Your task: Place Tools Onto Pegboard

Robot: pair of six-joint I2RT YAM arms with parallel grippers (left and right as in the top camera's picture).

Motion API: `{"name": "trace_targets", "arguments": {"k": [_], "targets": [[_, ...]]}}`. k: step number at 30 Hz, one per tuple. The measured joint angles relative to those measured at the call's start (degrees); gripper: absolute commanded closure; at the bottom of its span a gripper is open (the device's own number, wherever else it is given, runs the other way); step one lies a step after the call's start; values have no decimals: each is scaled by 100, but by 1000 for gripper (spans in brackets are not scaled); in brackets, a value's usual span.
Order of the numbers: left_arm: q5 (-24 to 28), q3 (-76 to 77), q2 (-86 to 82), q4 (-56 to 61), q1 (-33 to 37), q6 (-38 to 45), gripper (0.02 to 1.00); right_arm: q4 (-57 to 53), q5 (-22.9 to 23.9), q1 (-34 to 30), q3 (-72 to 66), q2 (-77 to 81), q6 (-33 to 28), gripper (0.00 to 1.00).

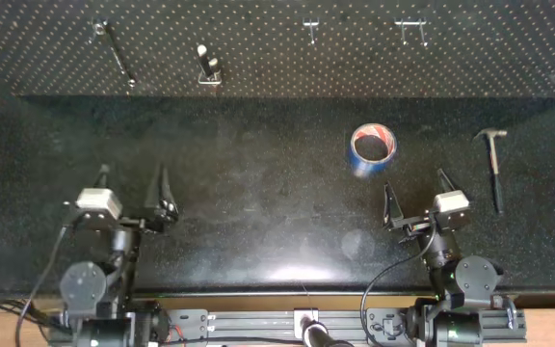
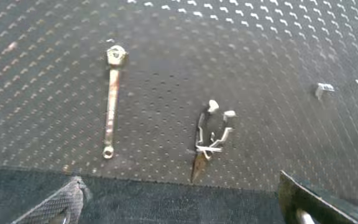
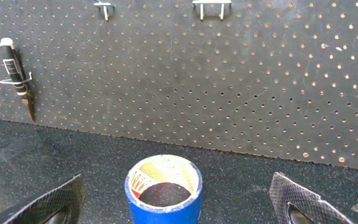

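A wrench (image 1: 116, 53) is hung on the left part of the pegboard (image 1: 277, 72), slanting slightly, with its ring end lowest. Just beside it on the pegboard, toward the middle, a dark-handled tool (image 1: 207, 64) is held in a small wire holder, point down. Two bare metal hooks (image 1: 310, 31) (image 1: 410, 32) are fixed on the right part of the pegboard.

A blue roll of tape (image 1: 373, 147) is set on the dark worktop (image 1: 258, 183) in front of the pegboard, below the right-hand hooks, with its hole turned upward. A hammer (image 1: 493, 164) is laid flat on the worktop further toward the pegboard's right end, its head nearest the pegboard and its handle pointing away from it.

The left end effector (image 1: 133, 178) is held above the worktop, well apart from the pegboard and facing the wrench, with its fingers spread wide and nothing between them. The right end effector (image 1: 414, 185) is likewise spread apart and unloaded, facing the pegboard with the roll of tape just ahead of it, untouched.
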Motion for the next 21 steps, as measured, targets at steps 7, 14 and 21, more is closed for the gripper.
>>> {"name": "trace_targets", "arguments": {"k": [7, 14, 21], "targets": [[706, -1346, -1032, -96, 149, 1038, 25, -4, 0, 0, 0, 2, 2, 25], [706, -1346, -1038, -96, 149, 1038, 25, -4, 0, 0, 0, 2, 2, 25], [706, -1346, -1038, -96, 149, 1038, 25, -72, 0, 0, 9, 107, 2, 25]]}}
